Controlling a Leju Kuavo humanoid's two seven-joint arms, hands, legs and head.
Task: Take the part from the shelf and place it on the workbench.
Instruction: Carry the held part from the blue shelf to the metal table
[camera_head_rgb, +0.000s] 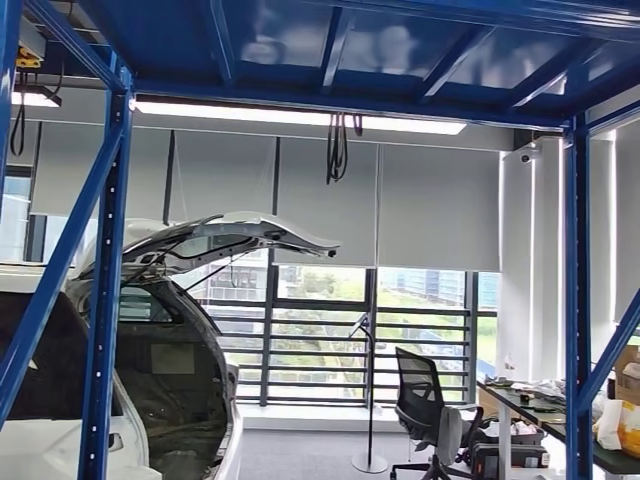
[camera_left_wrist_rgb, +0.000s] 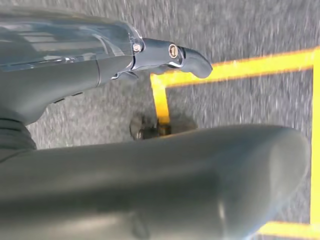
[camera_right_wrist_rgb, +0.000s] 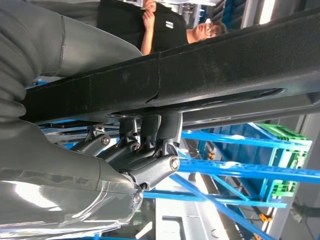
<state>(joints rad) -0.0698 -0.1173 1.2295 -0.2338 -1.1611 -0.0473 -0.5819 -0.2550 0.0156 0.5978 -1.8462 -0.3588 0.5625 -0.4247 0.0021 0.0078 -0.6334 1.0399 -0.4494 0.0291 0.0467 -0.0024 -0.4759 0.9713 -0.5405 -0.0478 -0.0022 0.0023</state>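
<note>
Black and long, the part (camera_right_wrist_rgb: 211, 70) lies clamped in the right hand (camera_right_wrist_rgb: 147, 150): in the right wrist view the dark fingers (camera_right_wrist_rgb: 130, 135) curl up against its underside while the thick grey thumb sits on the other face, so the bar runs well past the hand on one end only. It is off the shelf and being carried, not yet set down. The left hand (camera_left_wrist_rgb: 158, 125) hangs low over grey carpet marked with yellow tape lines (camera_left_wrist_rgb: 241, 65); its fingers lie straight and apart and it holds nothing.

From the head view the robot looks out through blue racking posts (camera_head_rgb: 106, 270) toward a white car with its hatch raised (camera_head_rgb: 189, 300) on the left, a black office chair (camera_head_rgb: 423, 410) in the middle distance, and a cluttered table (camera_head_rgb: 558, 415) at the far right. A person in a black shirt (camera_right_wrist_rgb: 166, 25) stands close beside the carried bar.

My worry is the length of that part. Held by one hand near one end, it could swing as the robot turns and clip a racking post, the car or the person nearby. The grip looks to rest on a narrow face, so a jolt might let the bar rotate or slide out. The table is crowded too; setting down blind could knock things off its edge.
</note>
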